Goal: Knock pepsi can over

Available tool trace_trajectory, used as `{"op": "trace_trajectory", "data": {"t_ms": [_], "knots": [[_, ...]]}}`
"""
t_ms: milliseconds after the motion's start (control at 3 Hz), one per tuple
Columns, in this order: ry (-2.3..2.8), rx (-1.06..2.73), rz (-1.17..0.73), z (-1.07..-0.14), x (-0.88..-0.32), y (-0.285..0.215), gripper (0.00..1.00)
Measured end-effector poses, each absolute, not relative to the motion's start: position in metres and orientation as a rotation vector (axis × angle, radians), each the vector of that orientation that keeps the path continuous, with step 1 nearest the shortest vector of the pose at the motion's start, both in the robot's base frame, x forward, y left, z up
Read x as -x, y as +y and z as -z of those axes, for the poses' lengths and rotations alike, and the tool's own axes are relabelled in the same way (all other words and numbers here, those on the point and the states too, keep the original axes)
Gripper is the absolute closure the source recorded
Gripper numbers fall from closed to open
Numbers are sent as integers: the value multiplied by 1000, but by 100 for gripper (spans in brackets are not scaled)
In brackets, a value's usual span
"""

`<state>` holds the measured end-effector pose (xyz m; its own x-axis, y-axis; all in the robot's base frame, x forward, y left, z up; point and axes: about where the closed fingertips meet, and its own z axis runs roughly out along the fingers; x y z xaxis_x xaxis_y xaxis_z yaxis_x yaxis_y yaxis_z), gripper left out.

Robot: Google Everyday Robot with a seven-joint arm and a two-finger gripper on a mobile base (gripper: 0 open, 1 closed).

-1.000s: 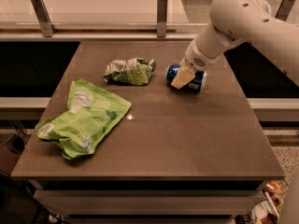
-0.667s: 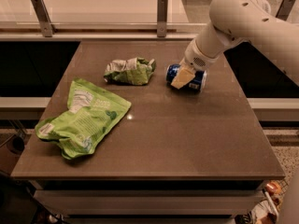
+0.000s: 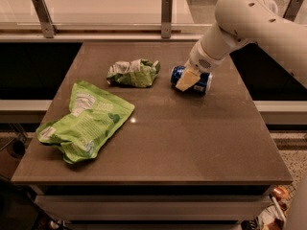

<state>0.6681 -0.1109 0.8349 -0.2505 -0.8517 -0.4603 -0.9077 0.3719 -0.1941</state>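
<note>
The pepsi can point(image 3: 178, 74), dark blue, lies on its side on the brown table point(image 3: 163, 138), toward the back right. My gripper point(image 3: 187, 80) hangs from the white arm point(image 3: 249, 18) and sits right over the can's middle, with a pale finger point(image 3: 186, 80) in front of it. The can's left end and right end point(image 3: 203, 84) show on either side of the finger.
A crumpled green-and-white snack bag point(image 3: 133, 73) lies just left of the can. A larger flat green snack bag point(image 3: 86, 121) lies at the front left. A rail with metal posts point(image 3: 166, 9) runs behind the table.
</note>
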Motion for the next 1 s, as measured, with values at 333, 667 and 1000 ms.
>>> {"op": "trace_trajectory", "data": {"t_ms": [333,667,1000], "knots": [[2145,1520,-154,-833,-668,-110,12],[2146,1523,-156,-832,-668,-108,0],[2146,1523,-156,-832,-668,-108,0]]}}
